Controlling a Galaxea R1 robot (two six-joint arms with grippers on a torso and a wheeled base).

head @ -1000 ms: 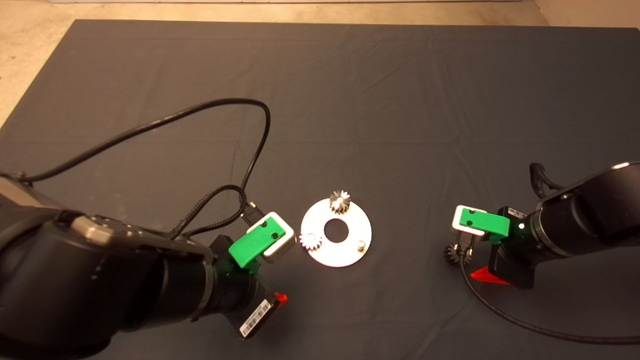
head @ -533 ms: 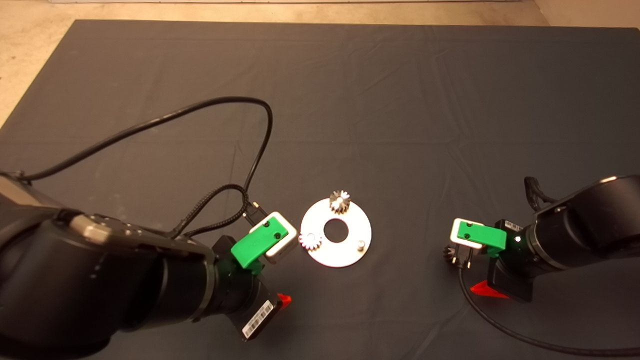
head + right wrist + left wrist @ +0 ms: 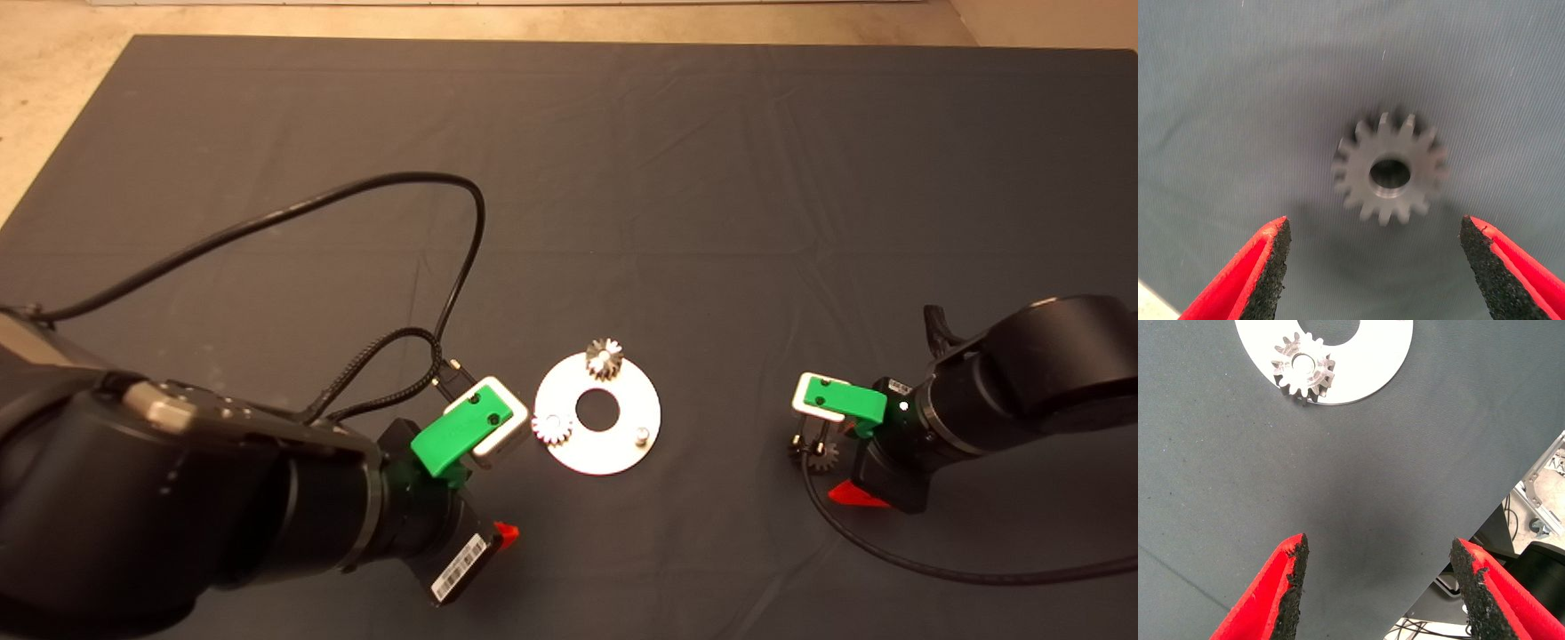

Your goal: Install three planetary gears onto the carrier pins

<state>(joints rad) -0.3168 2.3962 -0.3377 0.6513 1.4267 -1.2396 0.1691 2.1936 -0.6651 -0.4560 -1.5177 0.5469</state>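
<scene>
**Third gear flat on mat, R jaws spread over it**

Loose gear [image 3: 1390, 169] lies flat on the dark mat [image 3: 676, 178], bore axis vertical, centre hole facing up. Dull grey metal, approx. 14 stubby teeth, small vs. the plate. Right gripper [image 3: 1375, 267] hangs above it w/ jaws open, gear below and just ahead of the two pads [image 3: 1271, 267], touching neither.

Round silver plate [image 3: 627, 404] sits well apart from that gripper, towards the left gripper [image 3: 1378, 587]. Two gears already on pins: one [image 3: 1303, 372] just ahead of the open, empty L jaws, other [image 3: 605, 358] on the plate's far edge. One pin [image 3: 639, 435] bare, upright.
</scene>
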